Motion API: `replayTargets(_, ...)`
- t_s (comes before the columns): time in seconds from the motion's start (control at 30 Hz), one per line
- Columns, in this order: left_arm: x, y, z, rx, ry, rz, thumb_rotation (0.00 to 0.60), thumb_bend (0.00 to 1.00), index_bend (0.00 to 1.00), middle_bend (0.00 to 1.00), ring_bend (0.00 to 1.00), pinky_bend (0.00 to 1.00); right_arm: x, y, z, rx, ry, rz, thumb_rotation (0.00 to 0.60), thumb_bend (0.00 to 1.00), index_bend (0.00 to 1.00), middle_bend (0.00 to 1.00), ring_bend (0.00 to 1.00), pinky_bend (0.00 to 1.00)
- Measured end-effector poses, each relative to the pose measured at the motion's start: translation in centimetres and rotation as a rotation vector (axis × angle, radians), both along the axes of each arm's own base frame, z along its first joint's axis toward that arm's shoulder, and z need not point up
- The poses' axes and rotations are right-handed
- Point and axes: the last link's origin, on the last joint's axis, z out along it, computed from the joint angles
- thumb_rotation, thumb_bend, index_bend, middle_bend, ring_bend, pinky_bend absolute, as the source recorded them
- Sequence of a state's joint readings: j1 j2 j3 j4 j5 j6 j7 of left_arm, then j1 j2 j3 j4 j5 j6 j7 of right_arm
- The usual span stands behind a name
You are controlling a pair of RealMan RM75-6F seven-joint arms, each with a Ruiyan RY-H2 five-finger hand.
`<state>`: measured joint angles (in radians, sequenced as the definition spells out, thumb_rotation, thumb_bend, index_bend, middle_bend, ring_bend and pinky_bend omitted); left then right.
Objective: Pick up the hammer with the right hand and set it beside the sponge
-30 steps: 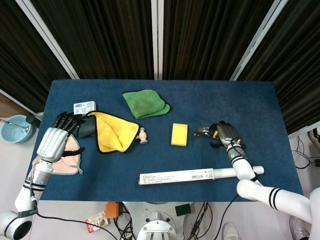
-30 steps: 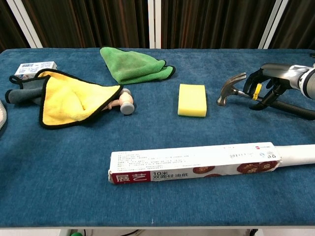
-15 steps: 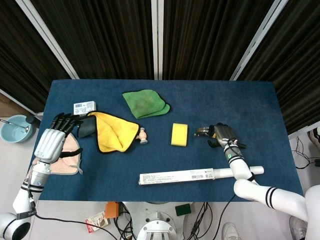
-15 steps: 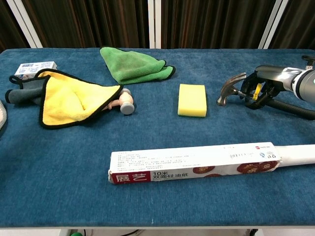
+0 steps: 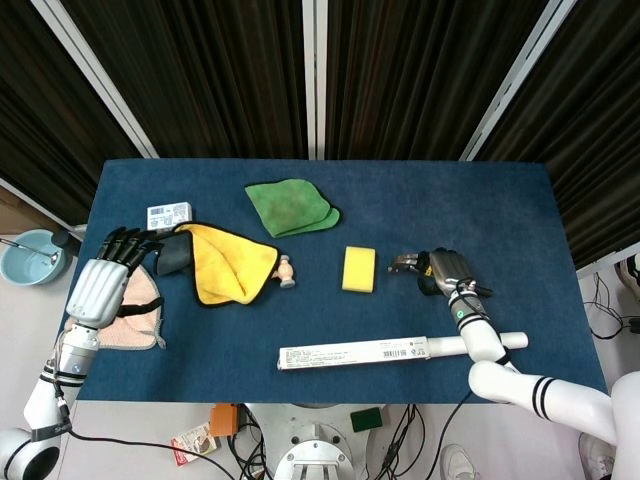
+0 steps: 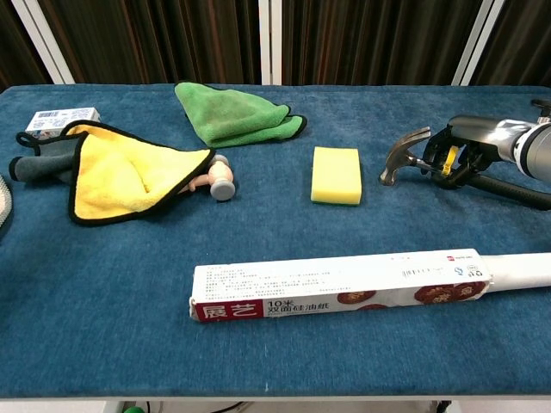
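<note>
The yellow sponge [image 5: 359,268] [image 6: 337,175] lies flat at the middle of the blue table [image 5: 500,210]. Right of it is the hammer [image 5: 406,264] [image 6: 405,156], its metal head pointing at the sponge and low over the cloth a short gap away. My right hand [image 5: 450,270] [image 6: 478,142] grips the hammer's black and yellow handle with fingers wrapped around it. At the table's left edge my left hand [image 5: 103,282] hovers with fingers spread and holds nothing.
A long white foil box [image 5: 355,352] [image 6: 340,284] lies in front of the sponge. A yellow cloth [image 5: 232,262], a wooden mallet [image 6: 215,178], a grey roll [image 6: 39,159], a small white box [image 5: 168,213] and a green cloth [image 5: 292,205] lie left and behind.
My right hand has shifted slightly along the hammer handle while the hammer stays right of the sponge. My left hand has drifted a little outward.
</note>
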<state>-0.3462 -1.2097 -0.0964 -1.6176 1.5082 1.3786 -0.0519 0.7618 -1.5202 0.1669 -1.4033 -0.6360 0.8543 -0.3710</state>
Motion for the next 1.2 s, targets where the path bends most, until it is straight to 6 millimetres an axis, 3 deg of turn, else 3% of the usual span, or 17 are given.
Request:
replayTargets(0.1,-0.03,-0.06,0.01,0.002,-0.001,0.001,0.6,0.04,0.24,0.14,0.08,0.08,-0.07,0.02,0.06,-0.001,0.003,0.0,0.6,0.56,0.43,0.39,0.19,0.23)
replayTargets(0.47,-0.09,-0.14,0.08,0.006,0.002,0.004,0.6,0.04,0.23,0.14,0.08,0.08,-0.11,0.0,-0.19,0.002,0.005,0.002,0.6,0.57,0.44,0.4,0.2,0.23)
replayTargets(0.83,-0.24,-0.2,0.1,0.009,0.005,0.01,0.6,0.04,0.23,0.14,0.08,0.08,0.13,-0.06,-0.59,-0.009,0.003,0.021,0.6,0.62,0.53,0.46,0.28,0.27)
replayTargets(1.0,-0.42,-0.32,0.12,0.011,0.004,0.015,0.6,0.04,0.23,0.14,0.08,0.08,0.2,-0.08,-0.84,-0.022,-0.003,0.038,0.6,0.7,0.61,0.51,0.34,0.3)
replayTargets(1.2,-0.67,-0.41,0.26,0.017,0.001,0.02,0.6,0.04,0.23,0.14,0.08,0.08,0.41,-0.17,-0.85,-0.046,-0.013,0.068,0.6,0.88,0.72,0.58,0.44,0.38)
